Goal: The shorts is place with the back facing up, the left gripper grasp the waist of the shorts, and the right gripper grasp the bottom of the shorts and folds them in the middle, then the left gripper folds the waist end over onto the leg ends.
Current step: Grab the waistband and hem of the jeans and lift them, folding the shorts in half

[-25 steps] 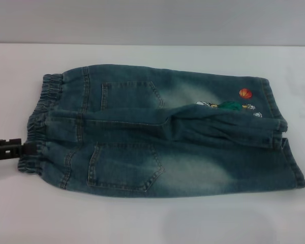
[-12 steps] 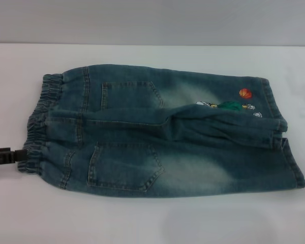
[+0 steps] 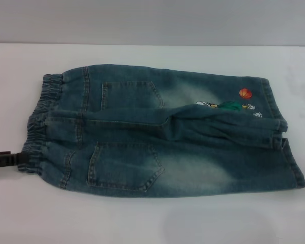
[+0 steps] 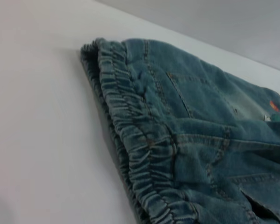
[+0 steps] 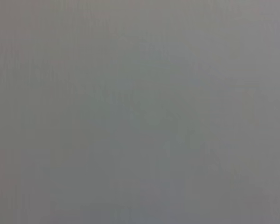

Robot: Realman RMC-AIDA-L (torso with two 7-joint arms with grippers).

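The shorts (image 3: 157, 132) lie flat on the table (image 3: 142, 218), back up. My left gripper (image 3: 5, 159) sits at the waist (image 3: 38, 127); I cannot tell its opening. Denim looks soft, floppy; the ruffled elastic gives the firmest hold.

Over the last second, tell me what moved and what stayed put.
The left gripper has slid along the table's left edge, toward the robot and slightly outward, and now sits at the near corner of the waist. Whether it grips the fabric cannot be told. The shorts have not shifted. The right gripper is out of sight.
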